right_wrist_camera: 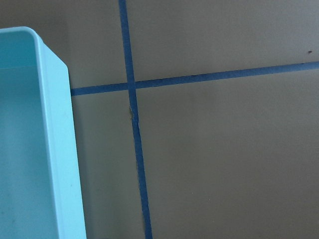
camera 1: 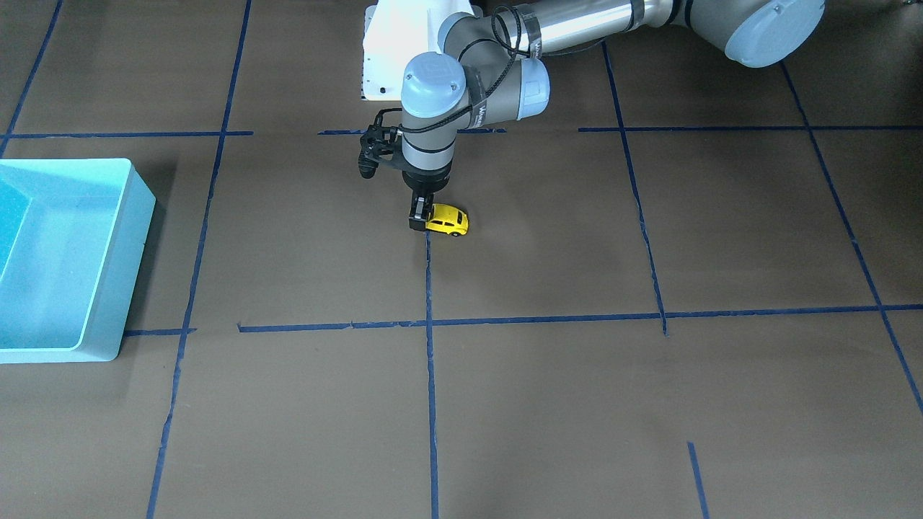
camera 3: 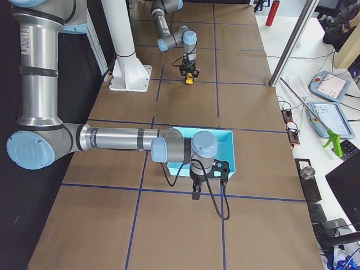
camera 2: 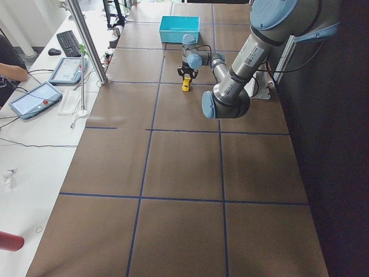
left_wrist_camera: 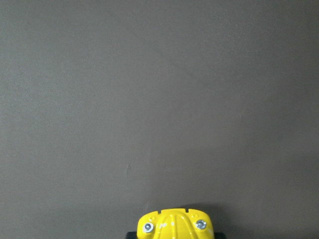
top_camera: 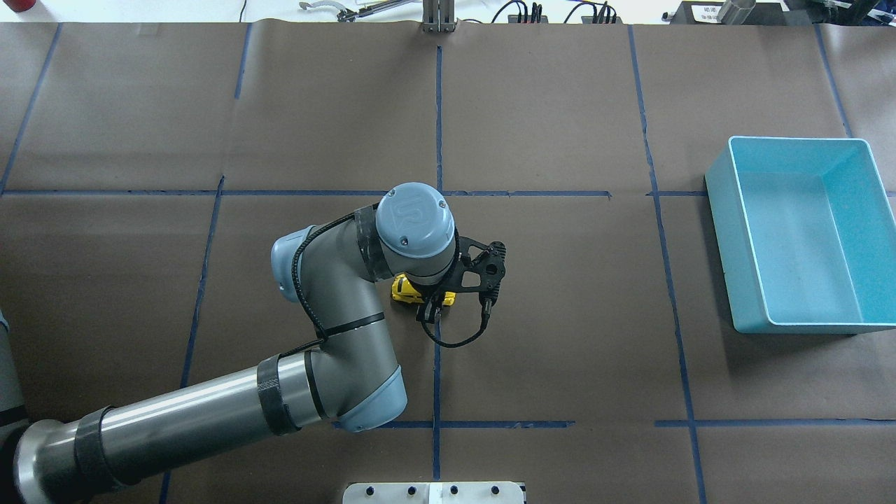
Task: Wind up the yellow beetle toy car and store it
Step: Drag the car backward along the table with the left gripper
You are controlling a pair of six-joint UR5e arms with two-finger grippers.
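Between the jaws of the left gripper [camera 1: 431, 216], found the yellow beetle toy car [camera 1: 448, 219] clamped, wheels on the table [camera 1: 577, 252]. Judged winding and storing both left to do, light blue bin [camera 1: 137, 216] well aside. Couldn't tell open or closed on the right gripper [camera 3: 207, 187].

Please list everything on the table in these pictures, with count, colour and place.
yellow beetle toy car: one, yellow, mid-table.
bin: one, light blue, empty, table's end on robot's right.
table: one, brown, blue tape grid.
base plate: one, white, robot's edge.
left arm: one, grey-blue, reaching mid-table.
left hand: one, black, closed on the car.
right arm: one, grey-blue, reaching toward the bin.
right hand: one, black, beside the bin; state unclear.
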